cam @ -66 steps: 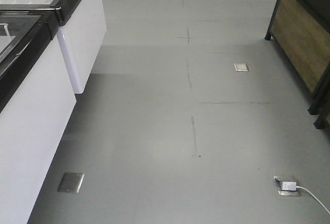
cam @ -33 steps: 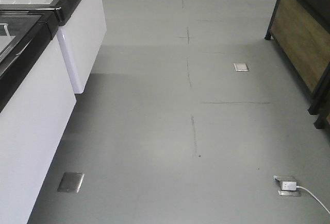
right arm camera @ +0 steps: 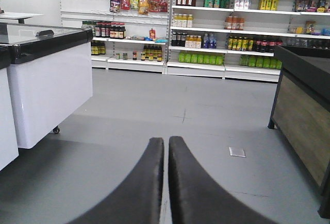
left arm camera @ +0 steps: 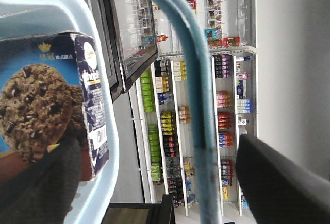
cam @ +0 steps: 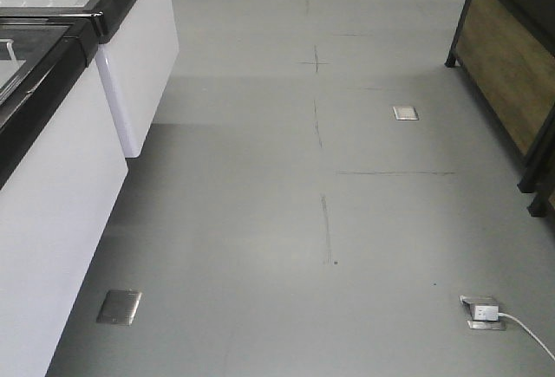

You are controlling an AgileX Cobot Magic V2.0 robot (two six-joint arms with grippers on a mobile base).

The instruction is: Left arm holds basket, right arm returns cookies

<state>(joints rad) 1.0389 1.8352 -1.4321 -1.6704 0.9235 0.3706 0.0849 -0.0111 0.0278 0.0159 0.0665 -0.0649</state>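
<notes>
Right wrist view: fingers pressed together over grey floor; stocked shelves beyond.

Grey floor, white freezer cabinet left, wooden counter right, stocked shelves behind.

Front view angled down at floor; right wrist level, sharing it; left wrist rolled sideways, close inside basket.
</notes>
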